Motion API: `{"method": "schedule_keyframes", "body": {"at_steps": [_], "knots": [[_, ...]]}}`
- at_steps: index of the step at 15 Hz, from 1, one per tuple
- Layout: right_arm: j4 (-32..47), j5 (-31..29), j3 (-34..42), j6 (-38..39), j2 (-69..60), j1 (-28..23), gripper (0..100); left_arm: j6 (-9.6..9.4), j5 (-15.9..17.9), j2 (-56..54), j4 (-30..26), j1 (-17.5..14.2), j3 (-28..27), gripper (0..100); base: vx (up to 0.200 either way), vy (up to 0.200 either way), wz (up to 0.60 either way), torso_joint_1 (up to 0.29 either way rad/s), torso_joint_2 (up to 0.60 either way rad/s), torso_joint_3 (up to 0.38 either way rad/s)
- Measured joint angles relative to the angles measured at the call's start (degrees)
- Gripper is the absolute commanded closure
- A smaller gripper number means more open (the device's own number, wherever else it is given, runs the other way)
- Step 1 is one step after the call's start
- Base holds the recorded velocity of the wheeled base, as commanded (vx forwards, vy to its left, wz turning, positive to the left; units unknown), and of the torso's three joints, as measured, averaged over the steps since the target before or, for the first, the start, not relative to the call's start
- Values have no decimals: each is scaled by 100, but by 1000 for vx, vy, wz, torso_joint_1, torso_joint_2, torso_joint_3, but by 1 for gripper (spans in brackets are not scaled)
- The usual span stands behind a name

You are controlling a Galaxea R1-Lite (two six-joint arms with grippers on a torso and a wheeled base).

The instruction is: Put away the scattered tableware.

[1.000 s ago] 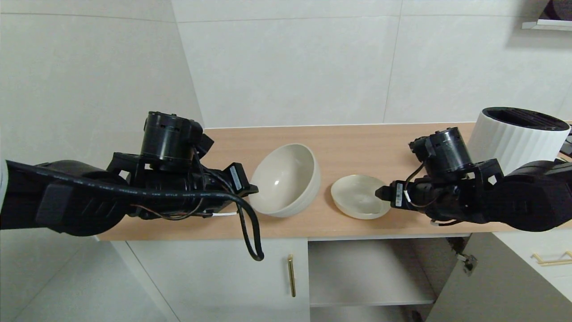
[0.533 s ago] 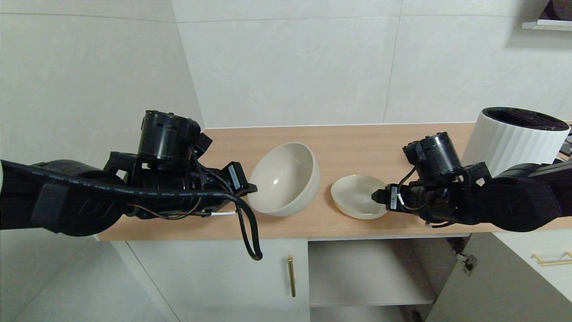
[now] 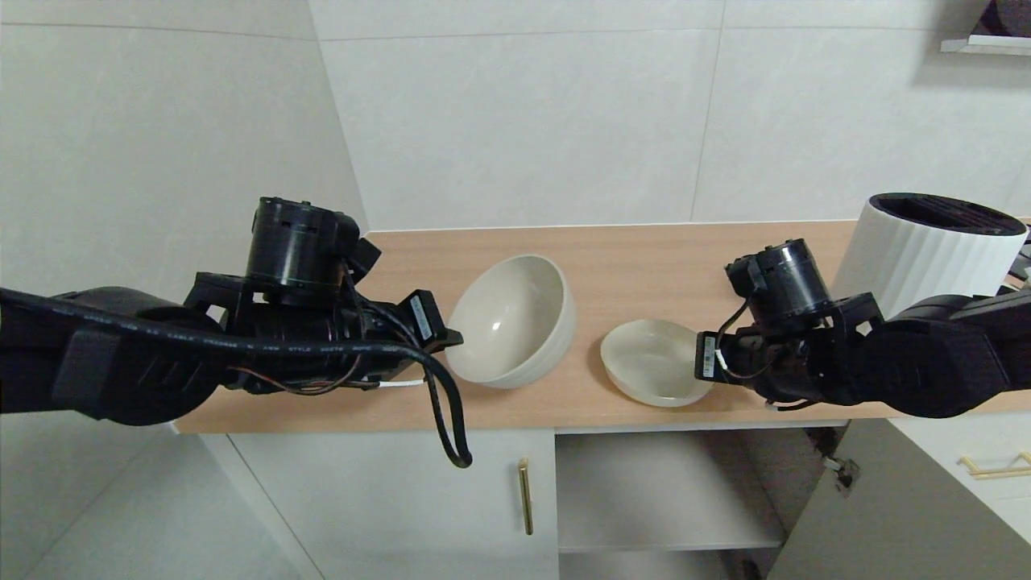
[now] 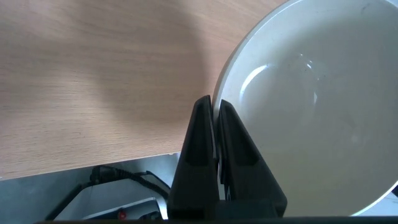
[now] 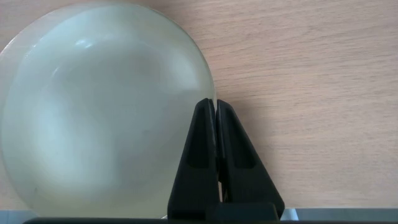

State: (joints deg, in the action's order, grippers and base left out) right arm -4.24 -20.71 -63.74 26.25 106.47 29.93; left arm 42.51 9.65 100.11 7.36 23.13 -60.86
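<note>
A large cream bowl [image 3: 515,322] lies tilted on the wooden counter [image 3: 628,258], its opening turned up and to the left. My left gripper [image 3: 449,338] is shut on its near rim; in the left wrist view the fingertips [image 4: 216,109] pinch the cream bowl [image 4: 311,112] at the rim. To its right sits a small translucent bowl [image 3: 654,362] near the counter's front edge. My right gripper [image 3: 699,358] is shut on that bowl's right rim. The right wrist view shows the closed fingertips [image 5: 215,109] on the small bowl [image 5: 106,106] at its edge.
A tall white ribbed container [image 3: 926,242] with a dark inside stands at the counter's right end, close behind my right arm. Below the counter an open cabinet shelf [image 3: 660,491] shows, its door [image 3: 878,507] swung out at the right. A tiled wall backs the counter.
My right gripper closed on the small bowl's rim; the bowl shifted slightly right and toward the front edge. The left gripper and cream bowl stayed almost still.
</note>
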Motion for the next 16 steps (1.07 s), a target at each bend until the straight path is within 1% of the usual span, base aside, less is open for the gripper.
{"method": "schedule_keyframes", "body": {"at_steps": [5, 9, 12, 14, 16], "knots": [[4, 0, 2, 2, -41, 2, 100, -1, 0, -6, -4, 0, 11, 100, 0, 0, 0, 0, 0, 0], [30, 71, 137, -11, -286, -2, 100, -39, 9, -171, -6, -1, 166, 100, 0, 0, 0, 0, 0, 0], [66, 319, 306, -37, -612, -6, 100, -217, 13, -433, -12, -9, 424, 100, 0, 0, 0, 0, 0, 0], [88, 599, 482, -66, -920, -13, 100, -452, 11, -703, -171, -9, 661, 100, 0, 0, 0, 0, 0, 0], [246, 802, 700, -82, -1268, -35, 100, -613, 17, -975, -404, -12, 791, 100, 0, 0, 0, 0, 0, 0]]}}
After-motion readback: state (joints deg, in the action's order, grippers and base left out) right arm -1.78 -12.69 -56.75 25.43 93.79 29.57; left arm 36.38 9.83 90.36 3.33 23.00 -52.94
